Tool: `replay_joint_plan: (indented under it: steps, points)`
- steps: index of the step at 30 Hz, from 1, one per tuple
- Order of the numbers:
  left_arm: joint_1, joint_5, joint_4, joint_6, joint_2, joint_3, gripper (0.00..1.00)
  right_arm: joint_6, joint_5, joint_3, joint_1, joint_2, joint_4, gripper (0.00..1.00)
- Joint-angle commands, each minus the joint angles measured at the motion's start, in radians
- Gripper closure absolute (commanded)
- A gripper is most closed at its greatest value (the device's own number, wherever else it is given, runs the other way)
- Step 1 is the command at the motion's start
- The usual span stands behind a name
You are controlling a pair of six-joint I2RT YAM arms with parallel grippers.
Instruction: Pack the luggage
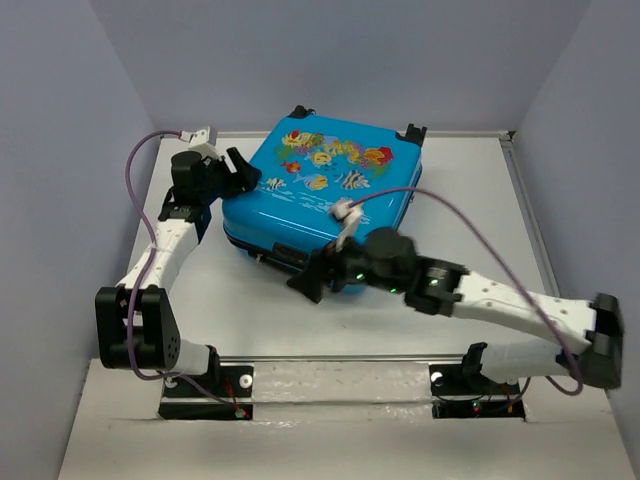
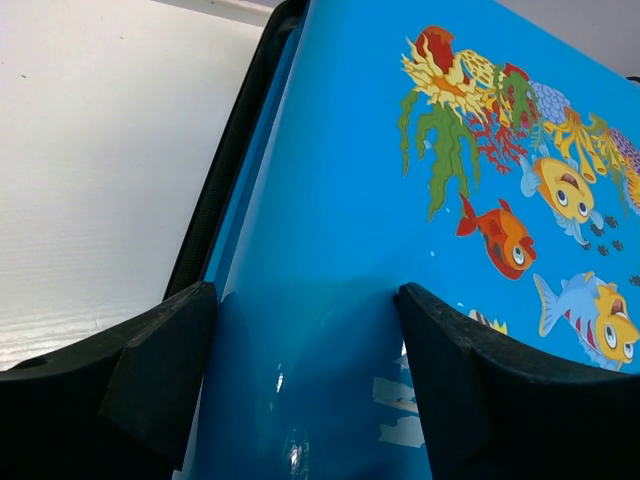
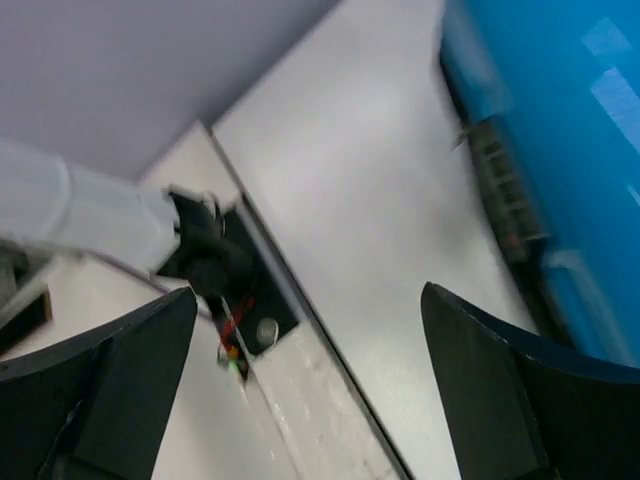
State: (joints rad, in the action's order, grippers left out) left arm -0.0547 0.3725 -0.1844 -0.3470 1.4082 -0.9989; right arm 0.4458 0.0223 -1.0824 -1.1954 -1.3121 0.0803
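Seen from above, the left arm's own wrist hides much of the left gripper (image 1: 242,172), so contact is hard to judge there. Its elbow is folded low over the table (image 1: 240,315) and its forearm reaches forward to the left rim of the suitcase (image 1: 322,190). In the left wrist view the left gripper (image 2: 305,292) is spread wide, with the blue shell (image 2: 330,200) filling the gap between the two fingers (image 2: 160,385). Whether either pad presses on it cannot be told. The black zipper seam (image 2: 225,180) runs away ahead of the left finger, and the fish print lies ahead of the right one, cut off by the frame edge. The suitcase lies flat and closed, print up, with two wheels (image 1: 411,132) at its far edge. The right arm stretches low across from the right, its gripper (image 1: 308,280) at the case's near edge. The right wrist view is blurred. The right gripper (image 3: 310,292) is wide open and holds nothing, with bare table between the fingers and the blue case (image 3: 560,120) beyond the right finger.
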Motion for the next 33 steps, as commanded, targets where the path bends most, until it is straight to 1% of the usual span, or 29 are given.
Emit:
replay_joint_plan:
  steps: [1, 2, 4, 5, 6, 7, 8, 10, 11, 12, 13, 14, 15, 16, 17, 20, 21, 22, 24, 25, 27, 28, 31, 32, 33]
  points:
    - [-0.076, 0.059, 0.276, 0.009, 0.003, 0.068, 0.18, 0.140, 0.125, 0.166, 0.340, 0.278, 0.099, 0.00]
    - [-0.088, 0.022, 0.290, 0.013, 0.000, 0.065, 0.18, 0.151, 0.178, 0.188, 0.405, 0.321, 0.122, 0.00]
    - [-0.120, -0.012, 0.302, 0.017, -0.012, 0.062, 0.18, 0.157, 0.182, 0.210, 0.529, 0.391, 0.148, 0.00]
    - [-0.129, -0.041, 0.312, 0.020, -0.017, 0.059, 0.18, 0.146, 0.176, 0.204, 0.640, 0.392, 0.174, 0.00]
    - [-0.148, -0.052, 0.313, 0.019, -0.031, 0.062, 0.17, 0.136, 0.171, 0.196, 0.690, 0.383, 0.180, 0.00]
    - [-0.157, -0.060, 0.315, 0.014, -0.035, 0.063, 0.17, 0.128, 0.141, 0.184, 0.744, 0.335, 0.180, 0.00]
    - [-0.165, -0.067, 0.315, 0.010, -0.041, 0.071, 0.17, 0.125, 0.039, 0.174, 0.846, 0.300, 0.174, 0.00]
    - [-0.195, -0.075, 0.315, 0.002, -0.060, 0.083, 0.17, 0.128, -0.068, 0.161, 0.914, 0.193, 0.138, 0.00]
    - [-0.207, -0.079, 0.315, -0.003, -0.069, 0.089, 0.17, 0.129, -0.126, 0.165, 0.936, 0.159, 0.092, 0.00]
    - [-0.220, -0.078, 0.307, -0.007, -0.078, 0.107, 0.17, 0.136, -0.260, 0.162, 0.966, 0.122, -0.001, 0.00]
    - [-0.241, -0.072, 0.303, -0.021, -0.103, 0.118, 0.17, 0.128, -0.410, 0.132, 0.967, 0.040, -0.067, 0.00]
    - [-0.252, -0.072, 0.303, -0.027, -0.116, 0.134, 0.17, 0.114, -0.412, 0.103, 0.967, 0.039, -0.068, 0.00]
    - [-0.261, -0.066, 0.292, -0.041, -0.152, 0.164, 0.17, 0.113, -0.556, 0.064, 0.967, -0.064, -0.106, 0.00]
    - [-0.279, -0.063, 0.283, -0.050, -0.172, 0.181, 0.17, 0.107, -0.621, -0.027, 0.967, -0.123, -0.106, 0.00]
    - [-0.292, -0.060, 0.275, -0.058, -0.193, 0.218, 0.18, 0.105, -0.741, -0.074, 0.967, -0.238, -0.106, 0.01]
    - [-0.333, -0.057, 0.254, -0.105, -0.277, 0.276, 0.18, 0.125, -0.856, -0.209, 0.967, -0.375, -0.106, 0.04]
    - [-0.365, -0.055, 0.240, -0.118, -0.297, 0.292, 0.18, 0.131, -0.921, -0.255, 0.967, -0.415, -0.097, 0.04]
    - [-0.384, -0.053, 0.232, -0.132, -0.334, 0.321, 0.18, 0.140, -0.939, -0.349, 0.967, -0.477, -0.085, 0.05]
    - [-0.422, -0.031, 0.201, -0.167, -0.357, 0.344, 0.17, 0.140, -0.963, -0.431, 0.967, -0.519, -0.050, 0.05]
    - [-0.466, -0.026, 0.195, -0.179, -0.371, 0.353, 0.17, 0.146, -0.979, -0.517, 0.967, -0.556, -0.036, 0.04]
    - [-0.532, -0.038, 0.191, -0.211, -0.394, 0.353, 0.17, 0.137, -0.989, -0.614, 0.967, -0.590, 0.039, 0.03]
    - [-0.546, -0.055, 0.191, -0.219, -0.406, 0.349, 0.17, 0.136, -0.986, -0.702, 0.967, -0.616, 0.061, 0.02]
    - [-0.556, -0.084, 0.192, -0.234, -0.463, 0.307, 0.17, 0.067, -0.891, -0.830, 0.967, -0.631, 0.195, 0.00]
    - [-0.556, -0.108, 0.201, -0.233, -0.472, 0.287, 0.17, 0.044, -0.863, -0.926, 0.967, -0.638, 0.282, 0.00]
    - [-0.556, -0.118, 0.209, -0.233, -0.480, 0.246, 0.16, 0.022, -0.817, -0.967, 0.967, -0.633, 0.314, 0.00]
